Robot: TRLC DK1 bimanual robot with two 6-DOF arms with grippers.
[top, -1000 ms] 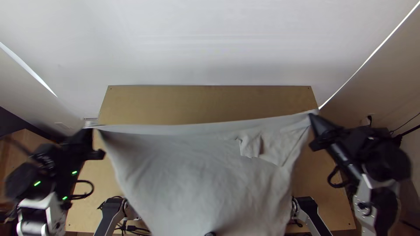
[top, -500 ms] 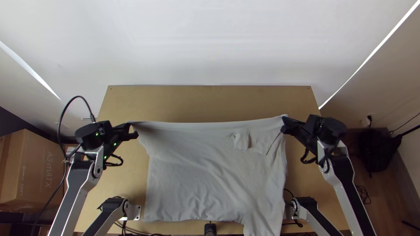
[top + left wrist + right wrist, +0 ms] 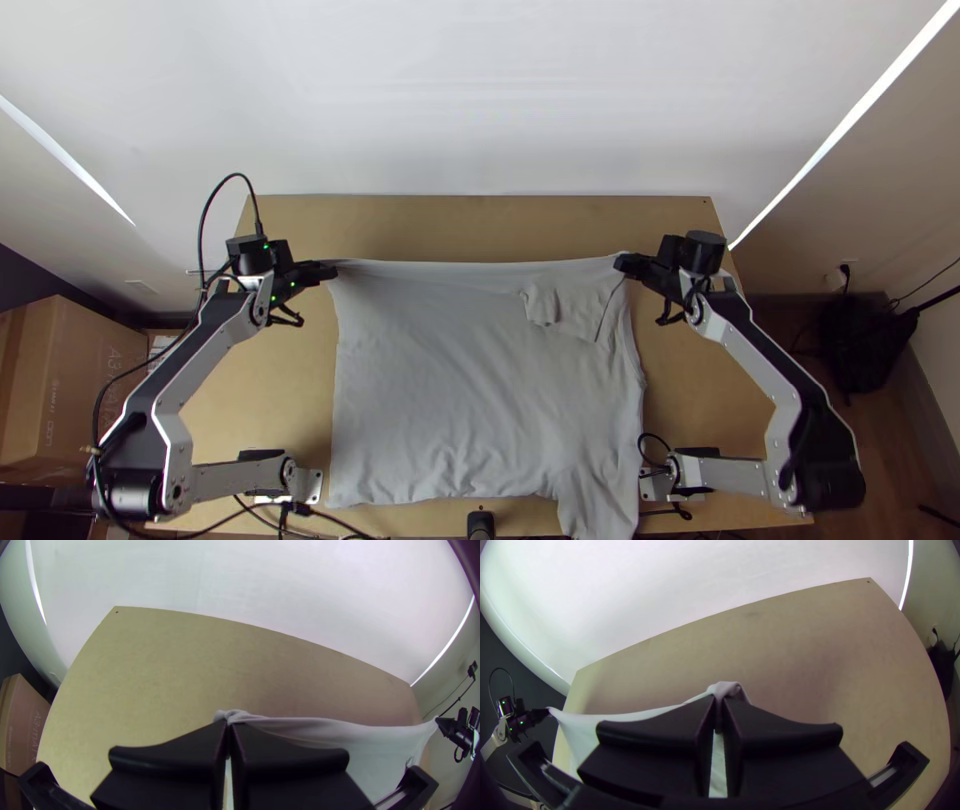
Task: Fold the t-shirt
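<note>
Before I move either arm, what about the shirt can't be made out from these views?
- Shirt's near strip: its end is cut off by the top view's bottom edge.
- Underside, top view: hidden by the shirt's upper face.
- Pinched cloth at the left gripper, left wrist view: covered by the fingers.
- Pinched cloth at the right gripper, right wrist view: likewise covered.

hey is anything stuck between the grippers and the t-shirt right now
No, nothing visible is in between: the left gripper and the right gripper are each closed directly on the t-shirt, at opposite ends of its far edge.
</note>
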